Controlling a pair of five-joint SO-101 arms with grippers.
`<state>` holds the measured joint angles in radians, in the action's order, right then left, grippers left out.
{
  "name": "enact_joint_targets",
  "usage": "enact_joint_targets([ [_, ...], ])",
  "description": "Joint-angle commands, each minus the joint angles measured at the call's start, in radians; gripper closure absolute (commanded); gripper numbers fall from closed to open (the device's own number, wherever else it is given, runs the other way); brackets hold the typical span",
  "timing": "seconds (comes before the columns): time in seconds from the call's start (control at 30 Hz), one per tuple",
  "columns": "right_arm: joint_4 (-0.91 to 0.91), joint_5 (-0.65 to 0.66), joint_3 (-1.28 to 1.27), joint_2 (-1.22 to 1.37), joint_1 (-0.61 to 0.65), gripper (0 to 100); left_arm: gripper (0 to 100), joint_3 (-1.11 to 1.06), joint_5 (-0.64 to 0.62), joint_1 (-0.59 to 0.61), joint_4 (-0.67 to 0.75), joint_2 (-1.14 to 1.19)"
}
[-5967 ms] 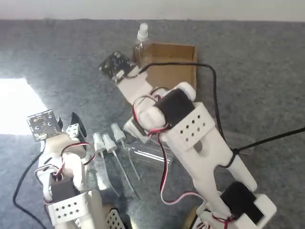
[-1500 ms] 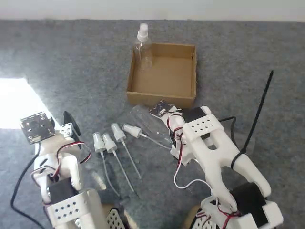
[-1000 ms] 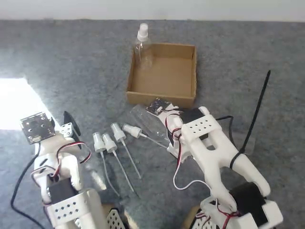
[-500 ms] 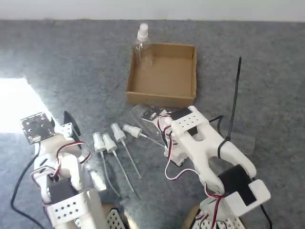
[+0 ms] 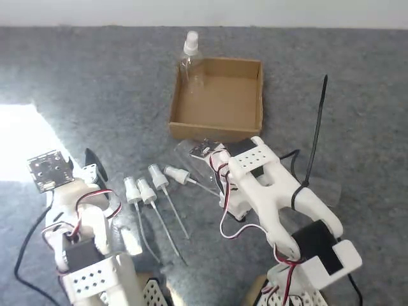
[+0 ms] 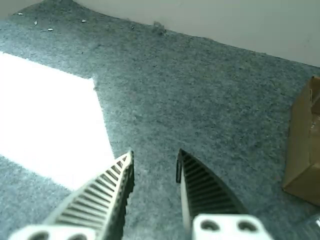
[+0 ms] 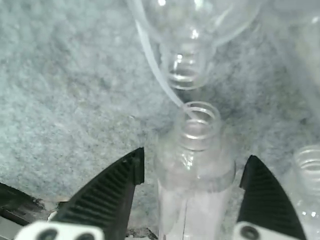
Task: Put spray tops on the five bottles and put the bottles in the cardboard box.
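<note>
A clear bottle with a white spray top [image 5: 190, 58] stands at the far left corner of the cardboard box [image 5: 218, 101]. Several loose spray tops [image 5: 147, 189] with long dip tubes lie on the carpet in front of the box. My right gripper [image 7: 194, 159] is open and low over the lying bottles, with one finger on each side of an uncapped clear bottle [image 7: 196, 131]. A second bottle [image 7: 192, 35] lies neck to neck with it, and a dip tube [image 7: 152, 70] runs between them. My left gripper [image 6: 154, 165] is open over bare carpet, holding nothing.
A third open bottle neck [image 7: 307, 165] shows beside the right gripper. More clear bottle plastic [image 5: 326, 189] lies to the right of the right arm. The box's side wall [image 6: 304, 145] is off to the right of the left gripper. A bright sunlit patch [image 5: 16, 140] lies at the left.
The right arm has left the capped bottle at the box, pulled back, and come down over the lying bottles, edging left before coming to rest. The left arm has kept still.
</note>
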<state>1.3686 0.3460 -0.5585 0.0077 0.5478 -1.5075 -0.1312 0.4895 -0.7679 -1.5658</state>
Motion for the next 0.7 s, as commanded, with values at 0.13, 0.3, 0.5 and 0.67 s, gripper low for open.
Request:
enact_joint_targets([
  [0.13,0.019,-0.012,0.057,-0.015,-0.008,74.5,87,0.007,0.0,-0.002,0.029,-0.012],
  [0.3,0.024,-0.02,0.057,-0.015,-0.008,79.8,87,0.007,0.0,-0.002,0.029,-0.012],
  [0.5,0.028,-0.02,0.057,-0.016,-0.01,83.1,87,0.007,0.0,-0.002,0.029,-0.012],
  [0.67,0.024,-0.02,0.04,-0.087,-0.01,82.8,87,0.007,0.0,-0.002,0.029,-0.012],
])
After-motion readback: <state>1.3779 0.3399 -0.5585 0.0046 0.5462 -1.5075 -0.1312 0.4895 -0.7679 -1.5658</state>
